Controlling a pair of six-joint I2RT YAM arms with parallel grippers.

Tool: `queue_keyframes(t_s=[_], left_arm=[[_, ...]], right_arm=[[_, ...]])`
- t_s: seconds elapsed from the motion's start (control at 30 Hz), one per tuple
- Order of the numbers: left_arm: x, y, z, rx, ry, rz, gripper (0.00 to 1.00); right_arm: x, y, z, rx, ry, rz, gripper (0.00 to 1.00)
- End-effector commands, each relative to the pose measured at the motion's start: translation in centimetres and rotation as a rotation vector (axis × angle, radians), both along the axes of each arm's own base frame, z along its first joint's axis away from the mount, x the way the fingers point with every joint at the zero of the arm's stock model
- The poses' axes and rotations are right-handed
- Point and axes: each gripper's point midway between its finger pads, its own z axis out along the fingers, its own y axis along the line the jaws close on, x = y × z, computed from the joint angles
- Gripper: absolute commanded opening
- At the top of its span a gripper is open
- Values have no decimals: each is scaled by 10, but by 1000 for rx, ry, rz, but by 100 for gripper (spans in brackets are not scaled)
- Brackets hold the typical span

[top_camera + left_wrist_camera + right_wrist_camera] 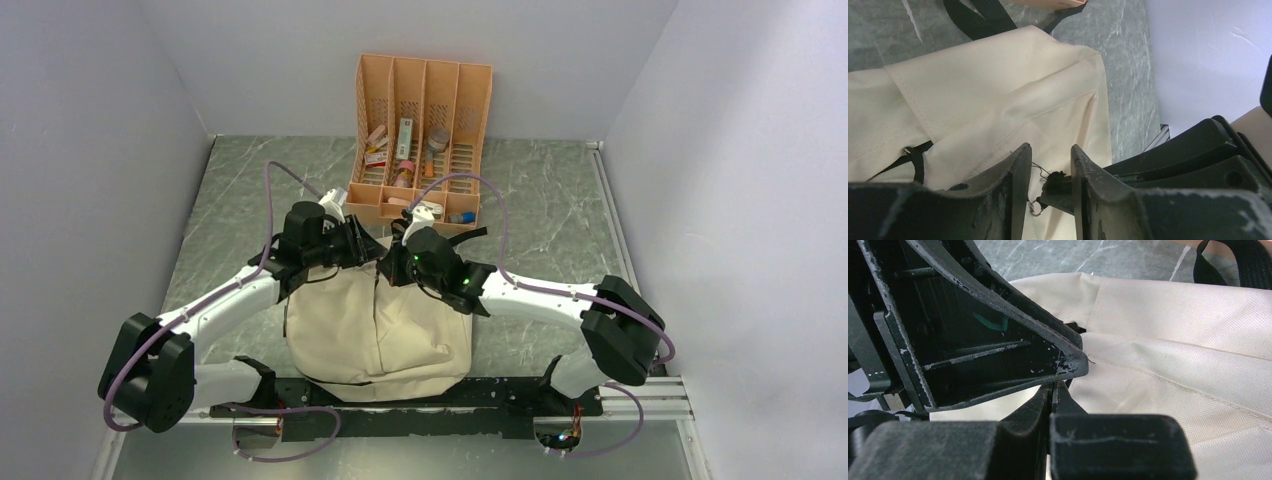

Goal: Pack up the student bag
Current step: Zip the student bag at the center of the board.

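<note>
Centrally, the student bag (375, 325) is laid on the tabletop (560, 210), just before the orange organiser (420, 80). At its far edge a black zipper pull (1054, 179) is straddled by the parted left pincer (1050, 150); the right pincer (1052, 390) is pressed together.

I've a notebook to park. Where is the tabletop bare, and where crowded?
Bare table lies far left, between the left wall and the orange organiser, and far right, between organiser and right wall. Crowded: the centre, where the left hand and right hand meet over the student bag.
</note>
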Motion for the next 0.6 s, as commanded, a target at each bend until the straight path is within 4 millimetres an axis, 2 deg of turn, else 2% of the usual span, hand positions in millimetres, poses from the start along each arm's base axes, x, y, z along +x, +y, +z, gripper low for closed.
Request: queue_keyframes(t_s=[0.0, 0.1, 0.23, 0.3, 0.43, 0.57], left_arm=[[-2, -7, 6, -21, -32, -26, 39], [-3, -8, 6, -18, -35, -32, 33], [-4, -8, 6, -21, -34, -34, 12], [-4, -9, 7, -24, -34, -33, 5], [-3, -9, 12, -29, -51, -36, 5], [-1, -8, 19, -20, -78, -37, 5]], right_arm=[[8, -4, 17, 43, -41, -37, 0], [8, -4, 16, 44, -41, -37, 0], [9, -3, 15, 40, -42, -36, 0], [9, -3, 15, 41, -43, -35, 0], [9, -3, 16, 44, -50, -32, 1], [11, -7, 18, 48, -63, -29, 20]])
